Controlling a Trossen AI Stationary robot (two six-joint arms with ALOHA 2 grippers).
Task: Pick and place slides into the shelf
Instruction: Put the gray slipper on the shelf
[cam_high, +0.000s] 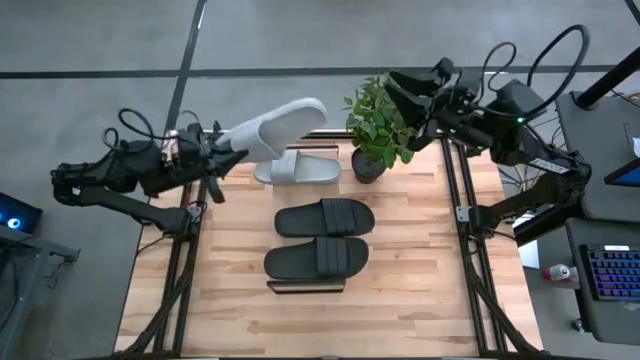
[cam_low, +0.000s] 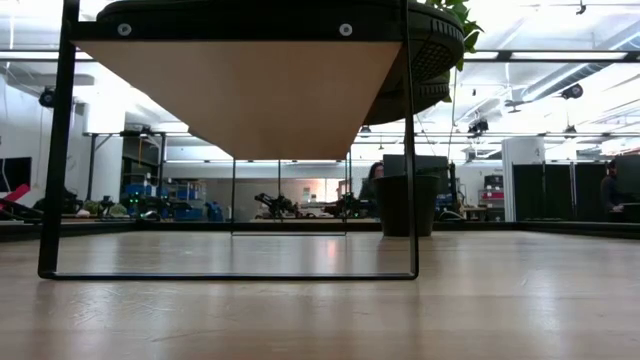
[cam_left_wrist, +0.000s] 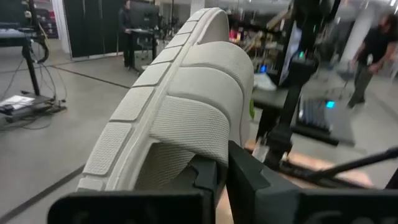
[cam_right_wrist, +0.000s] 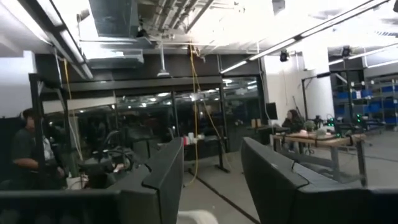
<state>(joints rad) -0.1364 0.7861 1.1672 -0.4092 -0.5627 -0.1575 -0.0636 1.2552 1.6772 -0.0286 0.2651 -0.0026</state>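
Observation:
My left gripper (cam_high: 228, 150) is shut on a pale grey slide (cam_high: 280, 125) and holds it in the air over the table's far left part. The slide fills much of the left wrist view's left and middle. The second grey slide (cam_high: 298, 168) lies flat just below it. Two black slides (cam_high: 325, 217) (cam_high: 316, 258) rest sole-down, side by side, on the shelf's wooden plank (cam_low: 240, 95); its dark end rail (cam_high: 305, 287) shows at the near end. My right gripper (cam_high: 395, 92) (cam_right_wrist: 211, 180) is open and hovers above the plant, holding nothing. My left gripper holds the grey slide at its end nearest the arm, by the ribbed strap's edge (cam_left_wrist: 205, 149). One finger (cam_left_wrist: 249, 180) lies outside the strap; the slide hides the other finger's tip. The fingers come from the table's left. The slide is lifted clear and slants up toward the far right.
A potted plant (cam_high: 378, 125) (cam_low: 405, 205) stands at the table's far side, right of the grey slides. Dark frame rails (cam_high: 185, 260) (cam_high: 480, 260) run along both table sides. Bare table (cam_high: 400, 310) lies right of the shelf and toward the near edge. People move in the room beyond.

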